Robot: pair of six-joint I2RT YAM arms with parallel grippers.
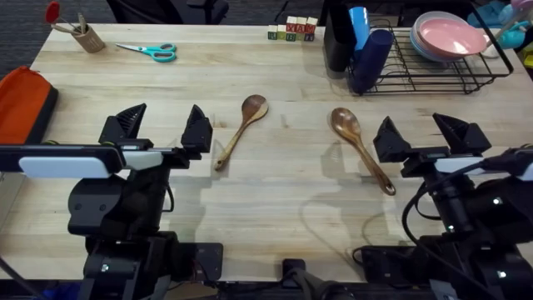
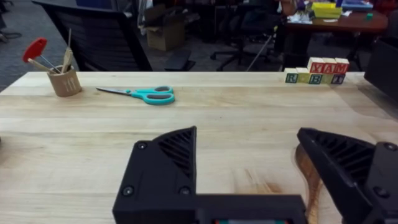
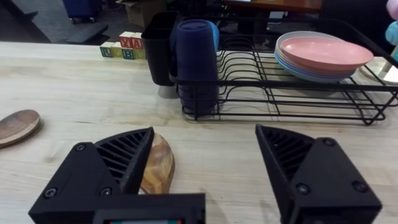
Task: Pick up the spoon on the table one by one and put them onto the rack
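Overhead, both spoons are seen lying on the table: pale spoon at eleven o'clock, dark spoon at one. Left gripper and right gripper are spread empty. A handle could probably be nudged aside by a descending finger.

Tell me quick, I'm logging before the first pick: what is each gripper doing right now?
Left gripper: open, holding nothing, beside the pale spoon.
Right gripper: open, holding nothing, beside the dark spoon.
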